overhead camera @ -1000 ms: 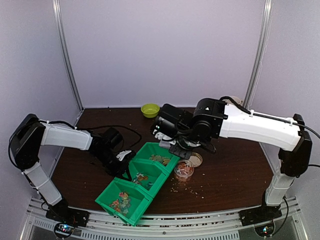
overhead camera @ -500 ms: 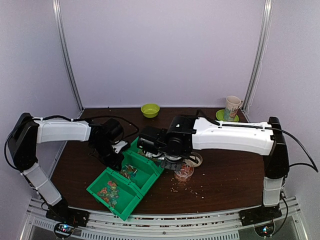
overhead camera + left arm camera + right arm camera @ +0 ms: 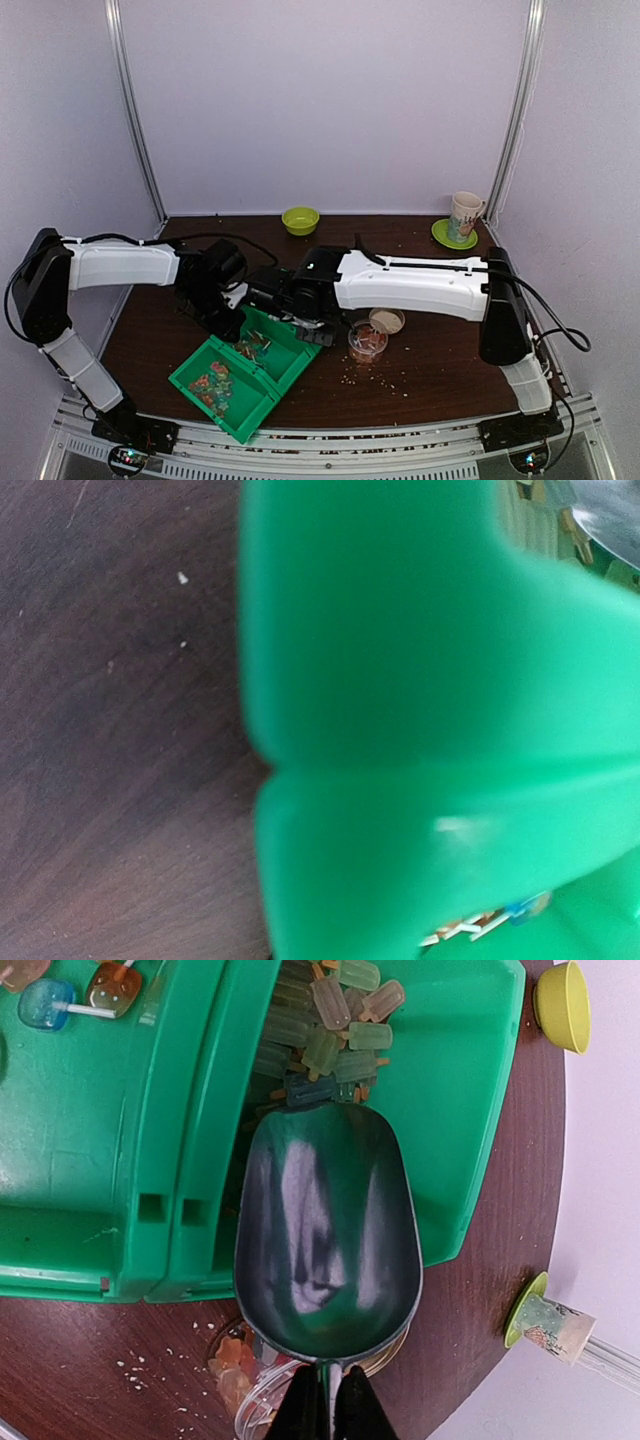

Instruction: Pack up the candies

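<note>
The candies lie as mixed-colour heaps in the compartments of a green bin [image 3: 250, 415], one heap [image 3: 212, 383] near the front and another [image 3: 252, 347] in the middle. In the right wrist view pale popsicle-shaped candies [image 3: 330, 1020] fill one compartment. More orange and red candies sit in a clear round tub [image 3: 367, 343] [image 3: 232, 1360] beside the bin. My right gripper [image 3: 327, 1385] [image 3: 305, 318] is shut on the handle of an empty metal scoop [image 3: 325, 1240] held over the bin [image 3: 180, 1160]. My left gripper [image 3: 225, 315] is at the bin's left rim; its fingers are hidden, and the green wall [image 3: 420, 680] fills its view.
A yellow-green bowl [image 3: 300, 220] [image 3: 562, 1005] stands at the back. A printed cup on a green saucer [image 3: 463, 218] [image 3: 550, 1325] is at the back right. A round lid [image 3: 386, 320] lies by the tub. Pale crumbs [image 3: 385, 380] dot the dark table in front.
My right arm has swung left, bringing the scoop over the bin. The bin has slid and turned leftward together with my left gripper. The cup at the back right is now uncovered.
</note>
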Available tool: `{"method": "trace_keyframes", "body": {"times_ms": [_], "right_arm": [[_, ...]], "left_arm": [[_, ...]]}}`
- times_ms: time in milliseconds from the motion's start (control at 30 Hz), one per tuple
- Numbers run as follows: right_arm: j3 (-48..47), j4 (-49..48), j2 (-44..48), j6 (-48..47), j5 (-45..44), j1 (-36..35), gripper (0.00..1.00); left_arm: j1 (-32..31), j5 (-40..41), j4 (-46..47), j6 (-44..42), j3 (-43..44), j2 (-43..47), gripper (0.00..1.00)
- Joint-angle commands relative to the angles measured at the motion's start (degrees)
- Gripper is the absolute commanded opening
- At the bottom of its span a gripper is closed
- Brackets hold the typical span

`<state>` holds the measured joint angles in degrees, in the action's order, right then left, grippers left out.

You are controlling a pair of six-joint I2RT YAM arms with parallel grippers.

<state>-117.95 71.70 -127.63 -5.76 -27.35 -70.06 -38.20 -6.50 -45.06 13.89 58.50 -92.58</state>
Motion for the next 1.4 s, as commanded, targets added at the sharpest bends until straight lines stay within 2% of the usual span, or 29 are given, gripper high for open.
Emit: {"method": "trace_keyframes", "body": {"times_ms": [0, 300, 400, 700, 1000, 1367], "right_arm": [[-3.3, 0.8, -4.0, -0.1, 3.0, 1.3, 0.0], [-1.9, -7.6, -6.1, 1.7, 16.3, 2.9, 0.0], [-0.8, -8.6, -5.6, 3.4, 17.5, 3.2, 0.0], [17.1, -27.1, 1.3, 7.3, 22.3, 4.6, 0.0], [33.5, -50.3, 8.9, 9.0, 20.6, 4.7, 0.0], [45.6, -65.9, 17.5, 9.7, 15.6, 4.8, 0.0]], "left_arm": [[-0.4, -5.8, 6.6, -0.6, 1.0, 5.4, 0.0], [-0.4, -7.8, 8.0, -0.5, 0.6, 6.7, 0.0], [-0.4, -7.6, 8.2, -0.3, 0.5, 6.8, 0.0], [-0.2, -9.0, 8.9, 0.0, 0.2, 7.0, 0.0], [1.3, -8.6, 8.8, 0.7, 0.0, 6.5, 0.0], [2.0, -7.8, 7.8, 1.0, 0.2, 5.5, 0.0]]}}
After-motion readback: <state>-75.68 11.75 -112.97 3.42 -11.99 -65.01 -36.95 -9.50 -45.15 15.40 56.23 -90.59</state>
